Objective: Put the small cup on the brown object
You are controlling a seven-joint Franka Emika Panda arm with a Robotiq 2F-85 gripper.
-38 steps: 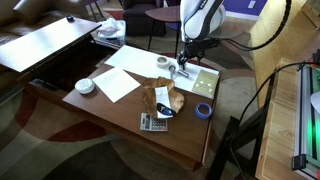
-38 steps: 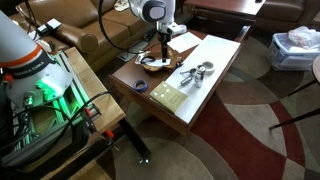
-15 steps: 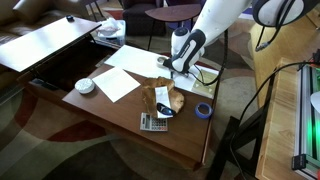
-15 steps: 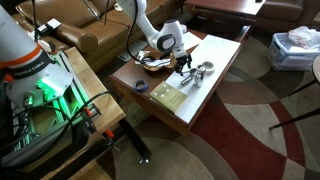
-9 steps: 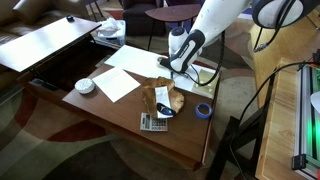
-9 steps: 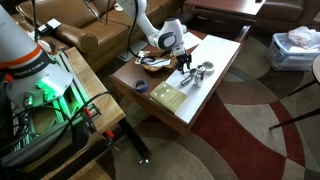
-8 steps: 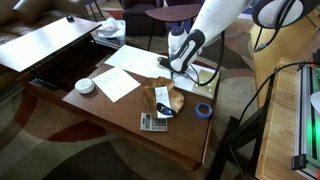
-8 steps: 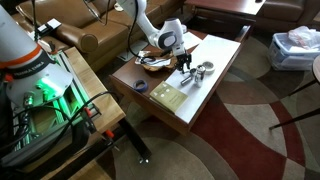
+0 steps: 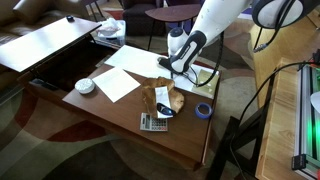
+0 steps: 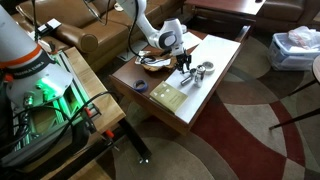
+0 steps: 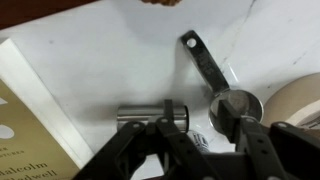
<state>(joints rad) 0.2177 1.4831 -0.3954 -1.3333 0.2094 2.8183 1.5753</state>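
Two metal cups lie on the white sheet in the wrist view: a small round cup with a long handle (image 11: 236,104) and a cylindrical one on its side (image 11: 145,113). My gripper (image 11: 203,110) is low over them, jaws partly drawn together. One fingertip overlaps the round cup, the other the cylinder's end; whether either cup is pinched does not show. In both exterior views the gripper (image 9: 180,68) (image 10: 185,62) reaches down to the table, with the cups (image 10: 203,70) beside it. The brown object (image 9: 164,97) sits mid-table, apart from the gripper.
A blue tape roll (image 9: 204,110) and a calculator (image 9: 153,122) lie near the table's front edge. A white bowl (image 9: 85,86) and paper sheets (image 9: 118,83) are at the far side. A pale yellow book (image 10: 170,97) (image 11: 30,125) lies beside the cups.
The arm, high over the brown object 2.5 s ago, has bent down to the table beside the cups. Over the last second it has stayed nearly still.
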